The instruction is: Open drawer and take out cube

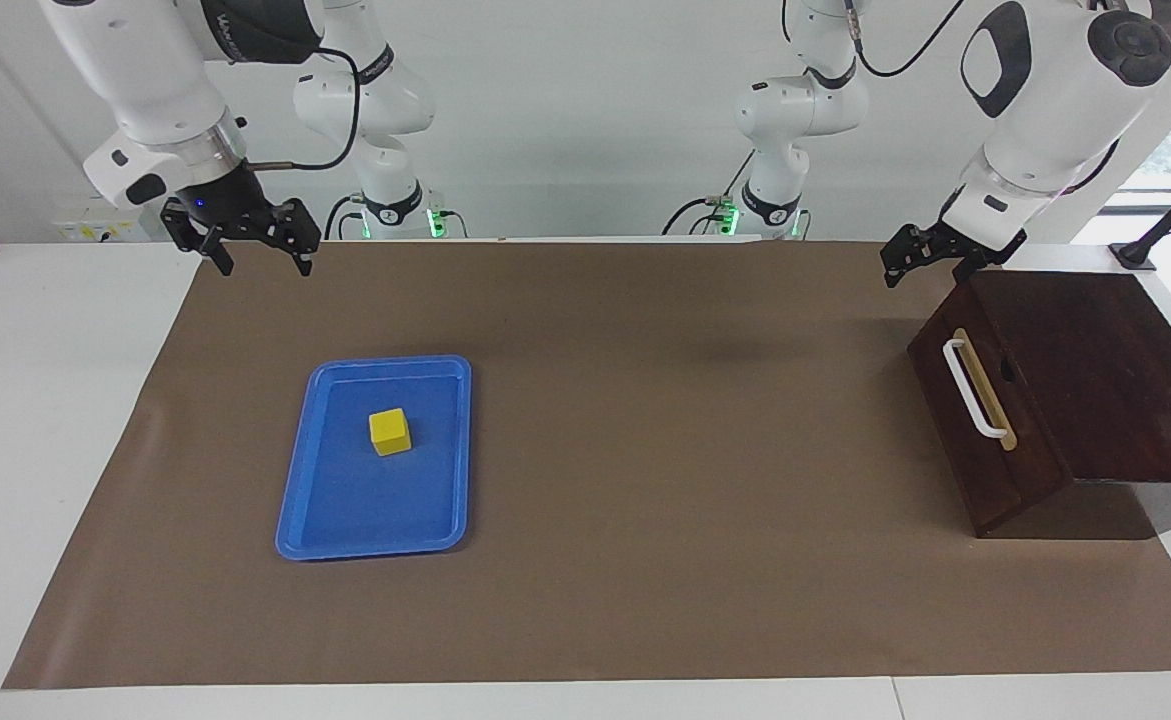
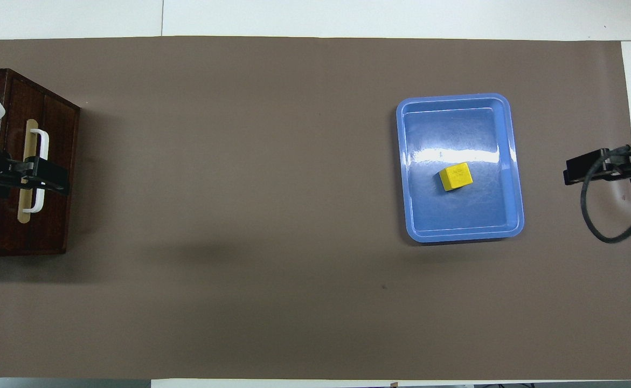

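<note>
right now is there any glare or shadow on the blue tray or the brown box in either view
Overhead view: a white glare streak crosses the floor of the blue plastic tray just above the small yellow cube; a soft shadow lies on the mat beside the dark brown wooden box. Facing view: the tray shows no strong glare; the box casts a dark shadow along its base.

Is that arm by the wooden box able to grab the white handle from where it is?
Probably yes. The left gripper hangs open above and in front of the box's handle side, touching nothing. The handle on the closed drawer faces the open mat, and nothing stands in front of it.
</note>
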You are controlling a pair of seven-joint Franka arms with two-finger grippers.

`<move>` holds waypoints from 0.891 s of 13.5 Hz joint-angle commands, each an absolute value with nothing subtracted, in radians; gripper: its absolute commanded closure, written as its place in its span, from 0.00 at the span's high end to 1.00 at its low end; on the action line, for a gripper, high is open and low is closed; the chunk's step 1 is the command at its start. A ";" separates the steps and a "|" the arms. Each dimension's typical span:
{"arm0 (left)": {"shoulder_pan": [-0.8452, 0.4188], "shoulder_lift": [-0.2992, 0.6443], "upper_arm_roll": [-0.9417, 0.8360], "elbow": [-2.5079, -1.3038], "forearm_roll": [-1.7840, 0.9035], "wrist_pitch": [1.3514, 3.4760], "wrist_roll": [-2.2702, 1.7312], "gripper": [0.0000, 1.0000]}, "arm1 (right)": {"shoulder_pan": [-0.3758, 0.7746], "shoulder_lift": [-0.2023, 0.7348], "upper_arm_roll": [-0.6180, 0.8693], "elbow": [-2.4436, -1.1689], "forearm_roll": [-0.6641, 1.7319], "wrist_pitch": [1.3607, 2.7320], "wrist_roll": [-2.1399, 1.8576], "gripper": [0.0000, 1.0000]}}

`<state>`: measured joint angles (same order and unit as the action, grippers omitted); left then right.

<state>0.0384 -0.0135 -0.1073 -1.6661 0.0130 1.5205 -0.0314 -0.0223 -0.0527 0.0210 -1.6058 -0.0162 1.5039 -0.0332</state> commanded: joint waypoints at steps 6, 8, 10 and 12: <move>0.037 -0.020 -0.101 -1.664 0.005 1.503 -0.028 1.00 | -0.066 -0.018 0.023 -1.601 -0.021 1.486 -0.137 1.00; 0.037 -0.020 -0.101 -1.664 0.005 1.503 -0.028 1.00 | -0.066 -0.029 0.025 -1.658 -0.023 1.538 -0.137 1.00; 0.037 -0.020 -0.101 -1.664 0.005 1.503 -0.028 1.00 | -0.066 -0.029 0.026 -1.655 -0.025 1.532 -0.135 1.00; 0.037 -0.020 -0.101 -1.663 0.005 1.503 -0.028 1.00 | -0.066 -0.023 0.028 -1.643 -0.032 1.528 -0.135 1.00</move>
